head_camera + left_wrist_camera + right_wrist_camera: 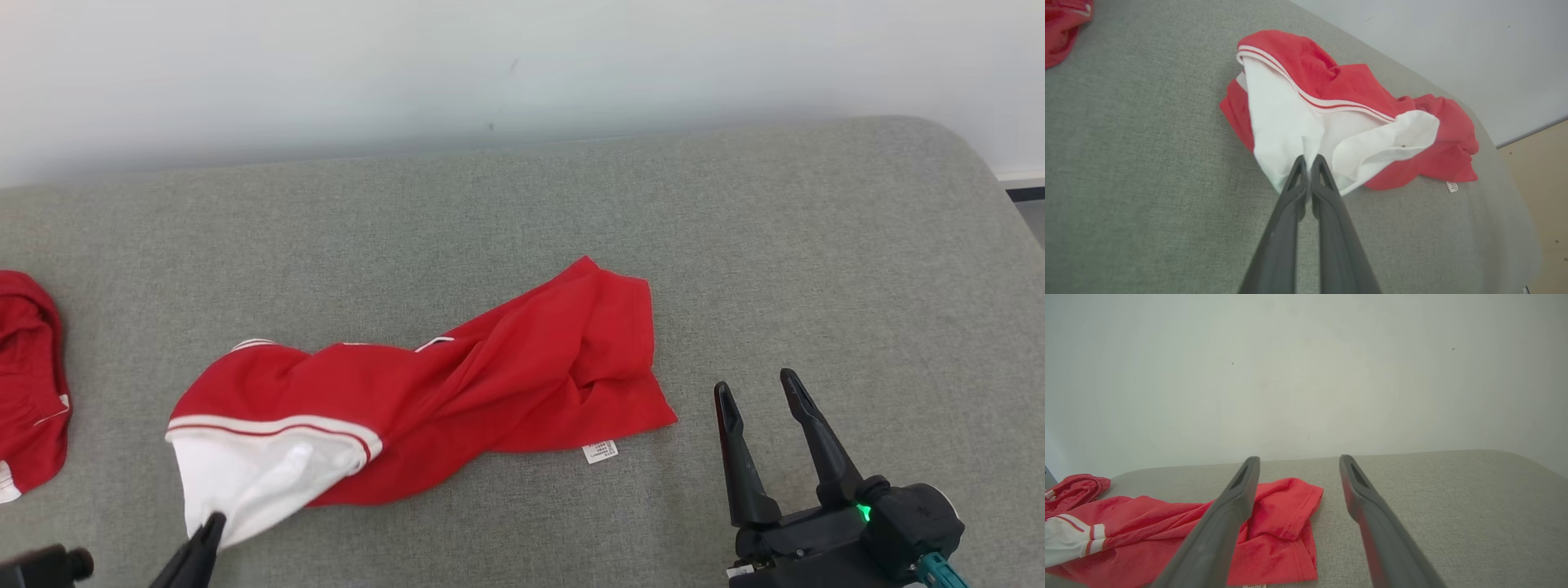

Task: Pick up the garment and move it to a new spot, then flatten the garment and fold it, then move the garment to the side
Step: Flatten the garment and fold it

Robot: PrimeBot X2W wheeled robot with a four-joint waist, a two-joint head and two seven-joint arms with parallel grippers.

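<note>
**A:** What is lying on the grey cushion (816,245) right now?

**B:** A red garment (457,392) with a white sleeve is lying crumpled and twisted across the middle of it, running from lower left to upper right in the head view. A small label (600,451) is poking out at its near edge.

**A:** Are the claws doing anything?

**B:** The left gripper (1308,159) is clenching its 2 fingers on the white sleeve edge nearest the robot, pinching the fabric. The right gripper (757,382) is hovering with its jaws spread wide, grasping nothing. It is sitting just right of the garment's hem, not touching it.

**A:** So how far along is the job?

**B:** Early, I am judging. The garment is sitting bunched, so flattening and folding are both waiting. I cannot tell whether it is resting on its new spot.

**A:** Anything hard to make out?

**B:** A 2nd red cloth (28,384) is being cut off by the left edge. The garment's neckline and other sleeve are hiding somewhere in the folds. The bottom edge of the head view is cutting off most of the left gripper.
</note>
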